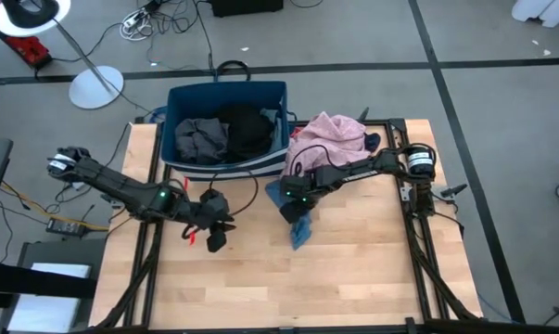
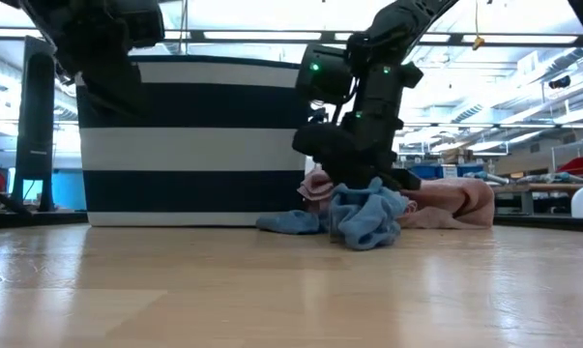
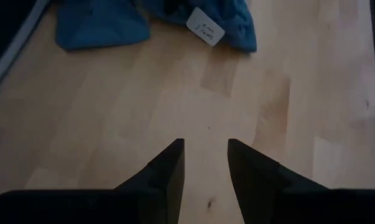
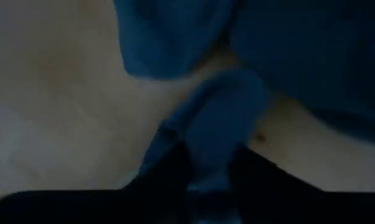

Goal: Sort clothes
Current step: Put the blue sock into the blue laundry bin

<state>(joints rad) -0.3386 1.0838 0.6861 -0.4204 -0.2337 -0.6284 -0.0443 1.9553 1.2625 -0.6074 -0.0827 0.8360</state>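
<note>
- My left gripper (image 1: pixel 216 243): at the near-left part of the wooden table (image 1: pixel 353 278), well above the boards; fingers (image 3: pixel 168 171) parted with bare wood between them, holding nothing.
- Small red-orange item (image 1: pixel 188 236): on my left arm's cable, just beside the gripper; too small to tell what it is.
- My right gripper (image 4: pixel 209 171): near the table's middle, down on the blue garment (image 1: pixel 300 227); a bunched fold of that cloth sits between my two fingers, which are closing on it.
- Blue garment: crumpled on the wood between my two arms, part lying flat toward the left arm; a white tag (image 3: pixel 205 28) shows on it in the left wrist view. In the low view it hangs in a heap beneath my right gripper, touching the table.
- Pink garment (image 1: pixel 327 137): piled on the far-right part of the table, behind the blue one and just beside the bin.
- Dark blue bin (image 1: pixel 225 96) with striped base: at the far edge of the table, left of the pink pile.
- Grey garment (image 1: pixel 199 139): inside the bin, left half.
- Black garment (image 1: pixel 247 128): inside the bin, right half, touching the grey one.
</note>
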